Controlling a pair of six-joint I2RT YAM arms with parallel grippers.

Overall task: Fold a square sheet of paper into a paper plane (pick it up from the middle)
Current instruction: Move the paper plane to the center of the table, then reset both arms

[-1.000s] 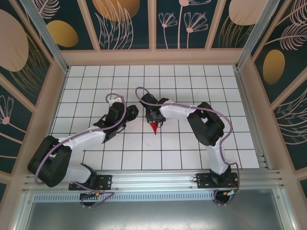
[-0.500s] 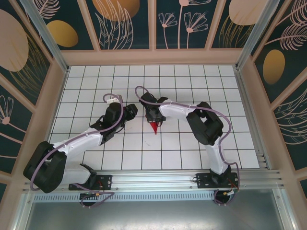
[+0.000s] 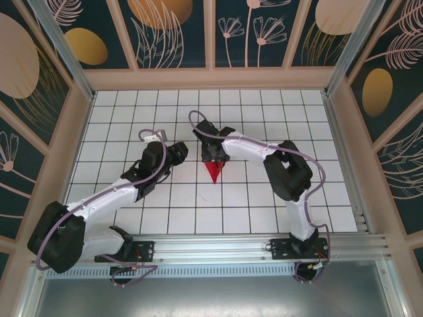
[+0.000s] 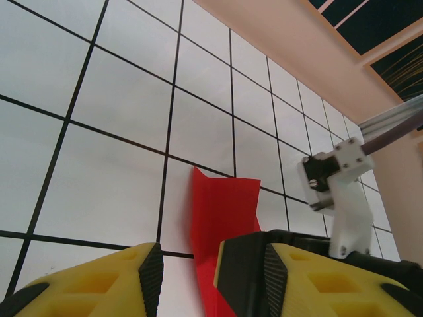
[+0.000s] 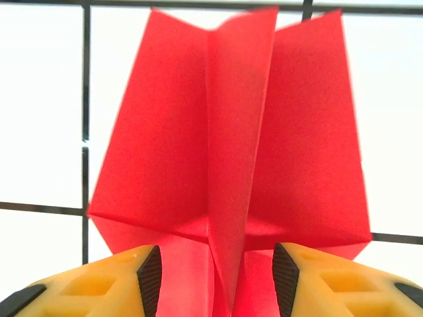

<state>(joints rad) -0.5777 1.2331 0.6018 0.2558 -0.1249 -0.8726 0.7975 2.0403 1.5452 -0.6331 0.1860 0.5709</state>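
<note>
- Two grippers hang over the middle of the tiled table [image 3: 264,105], and the red paper lies between and just below them.
- Left arm [image 3: 99,198]: you've let its elbow swing further out toward the left edge than a second ago. The wrist has crept slightly up the table.
- Left gripper [image 3: 174,153]: the jaws are parted and hold nothing. In its wrist view the yellow fingers [image 4: 86,287] frame a fold of the red paper, which runs on beyond them.
- Paper plane [image 3: 213,172]: it lies on the table just right of the left gripper, apart from it. Its nose points toward the arm bases and its tail is under the right gripper. A second ago you saw only a thin red sliver. Now a wider triangle shows, with the wings spread either side of the centre crease.
- Right gripper [image 3: 213,156]: it sits directly over the plane's tail. It was closed on the paper a second ago and has since let go. In its wrist view the pads [image 5: 151,277] stand off on either side of the raised centre fold.
- Right arm [image 3: 291,175]: the elbow is much where it was.
</note>
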